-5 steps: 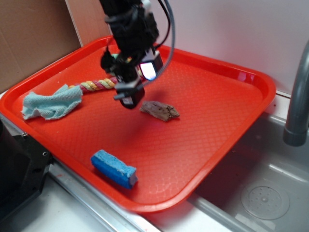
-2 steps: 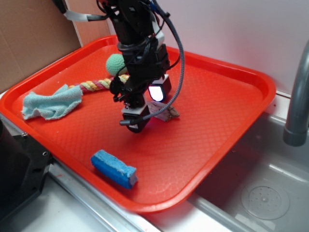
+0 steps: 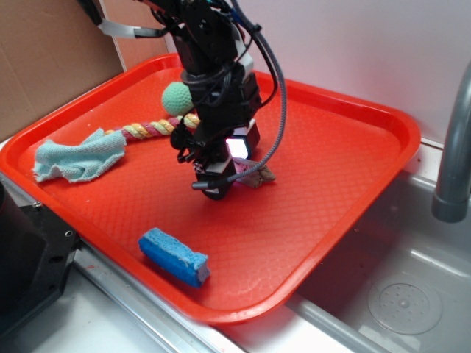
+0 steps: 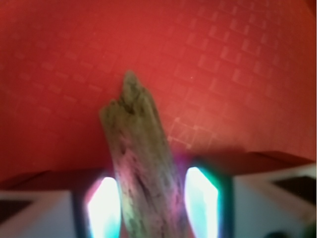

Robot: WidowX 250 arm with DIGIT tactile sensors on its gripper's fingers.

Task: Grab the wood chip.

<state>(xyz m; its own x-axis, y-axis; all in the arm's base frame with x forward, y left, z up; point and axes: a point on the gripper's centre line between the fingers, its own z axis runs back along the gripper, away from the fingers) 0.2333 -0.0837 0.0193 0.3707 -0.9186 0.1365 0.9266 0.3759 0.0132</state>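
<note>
— On the red tray (image 3: 353,140), near its middle, where does the wood chip (image 4: 141,173) lie?

— Flat on the tray floor, with the gripper (image 3: 229,170) lowered right over it. The outside view shows only its far end poking out beside the fingers. From the wrist, the chip runs lengthwise between the two glowing pads (image 4: 200,196), its jagged tip pointing away.

— Is it held already?

— Not by my reading. The jaws stand apart, one pad on each side, with a sliver of gap showing on both flanks. Whether either pad brushes the wood I cannot tell; the view is blurred.

— So how to close well?

— Squeeze evenly across the narrow width. The chip sits slightly nearer the left pad, so one side would likely touch first and nudge it. Rough grain should give good friction, yet a flat piece can tip if pinched high; stay low, close slowly, then lift straight up.

— Anything nearby to mind?

— The rope toy (image 3: 158,126) lies just behind the arm; the blue sponge (image 3: 174,256) and cloth (image 3: 73,156) are well apart.
</note>
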